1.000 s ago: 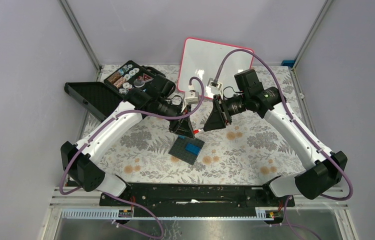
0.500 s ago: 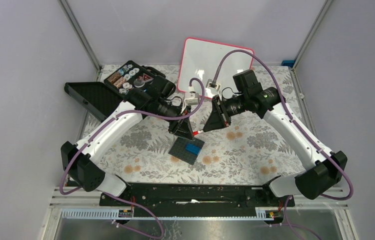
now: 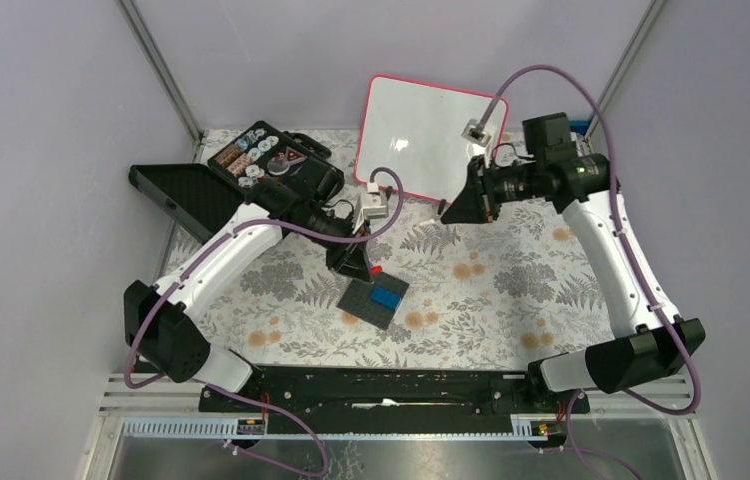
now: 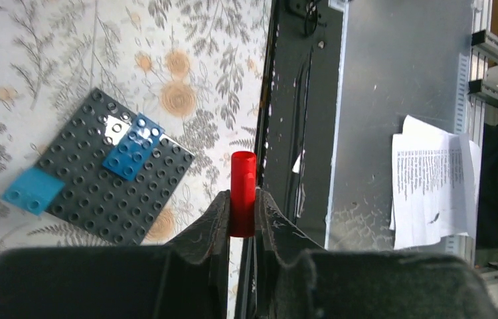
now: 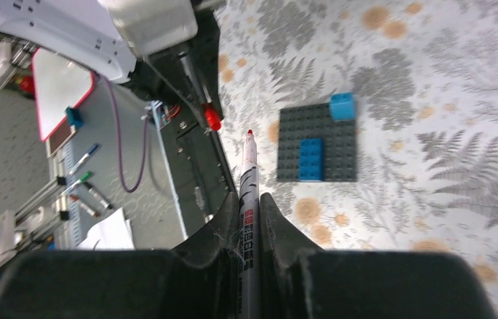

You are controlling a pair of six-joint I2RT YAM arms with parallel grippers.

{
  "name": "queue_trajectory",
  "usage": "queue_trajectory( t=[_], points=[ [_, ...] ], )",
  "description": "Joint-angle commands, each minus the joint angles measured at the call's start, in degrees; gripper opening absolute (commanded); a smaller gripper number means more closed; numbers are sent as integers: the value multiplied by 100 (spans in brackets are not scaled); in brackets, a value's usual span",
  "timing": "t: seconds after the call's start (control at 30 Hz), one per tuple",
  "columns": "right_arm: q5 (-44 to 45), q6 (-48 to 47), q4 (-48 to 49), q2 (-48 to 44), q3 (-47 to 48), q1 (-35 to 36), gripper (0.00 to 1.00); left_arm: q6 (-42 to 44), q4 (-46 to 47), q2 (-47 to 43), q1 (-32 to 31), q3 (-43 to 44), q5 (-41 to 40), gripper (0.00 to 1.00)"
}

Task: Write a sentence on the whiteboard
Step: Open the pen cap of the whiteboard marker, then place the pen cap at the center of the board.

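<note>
Rectangular glossy whiteboard [image 3: 416, 130], pink-red frame, stands tilted at the fern-print bench [image 3: 511, 290] rear, before lilac wall [image 3: 281, 50]. Left end effector [image 4: 241, 201] clenches red cap [image 4: 242, 174]; right end effector [image 5: 249, 199] grasps red-tipped white marker [image 5: 248, 163].

Seen from above, the right arm [image 3: 551, 175] covers the whiteboard's [image 3: 411, 120] lower right corner. The marker's [image 5: 248, 186] rear end disappears between the right jaws. The red cap's [image 4: 242, 186] base is hidden between the left jaws. The open case's [image 3: 256, 155] contents are too small to name.

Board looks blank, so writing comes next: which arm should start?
Right: the right gripper holds the uncapped marker close to the whiteboard; the left gripper holds only the red cap.
</note>
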Motion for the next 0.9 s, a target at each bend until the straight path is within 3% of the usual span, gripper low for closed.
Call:
queue_trajectory(
  t=[0.0, 0.17, 0.4, 0.57, 0.87],
  points=[
    [-77, -469, -429, 49, 584, -401, 0, 329, -253, -10, -14, -153, -238, 0],
    [15, -541, -469, 33, 456, -703, 0, 593, -342, -52, 111, -446, -842, 0],
    [167, -78, 333, -225, -531, -817, 0, 715, -122, -241, 374, -1084, -2550, 0],
    [171, 82, 585, -229, -1029, -823, 0, 771, 469, -449, 692, -1997, -3608, 0],
    [460, 184, 914, -318, -1572, -888, 0, 942, 1313, -85, 1333, -2723, -4387, 0]
  ],
)
